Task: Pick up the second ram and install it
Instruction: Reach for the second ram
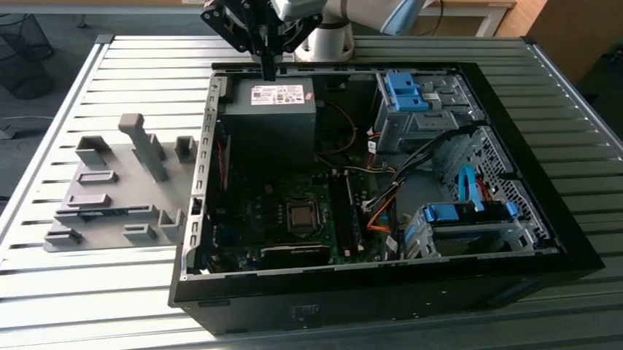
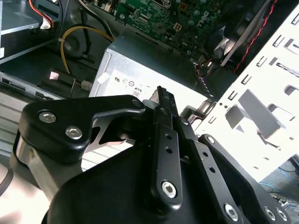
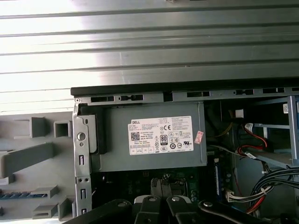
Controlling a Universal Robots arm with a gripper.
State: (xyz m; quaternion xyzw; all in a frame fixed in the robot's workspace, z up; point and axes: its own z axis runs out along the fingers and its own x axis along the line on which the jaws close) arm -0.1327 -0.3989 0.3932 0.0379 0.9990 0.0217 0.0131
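The gripper (image 1: 268,73) is held over the power supply (image 1: 277,113), fingers (image 2: 161,100) together, nothing clamped. The second ram (image 1: 95,212) is seated in the grey fixture (image 1: 122,186), at the exterior view's left.

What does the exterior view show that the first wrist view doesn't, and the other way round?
Exterior view: the motherboard's square silver processor socket and the arm's pale grey base column. First wrist view: a small pink sticker on the grey metal power supply box. Both: that power supply box, the grey plastic fixture plate with the blue-green second ram lying in it, and the black gripper.
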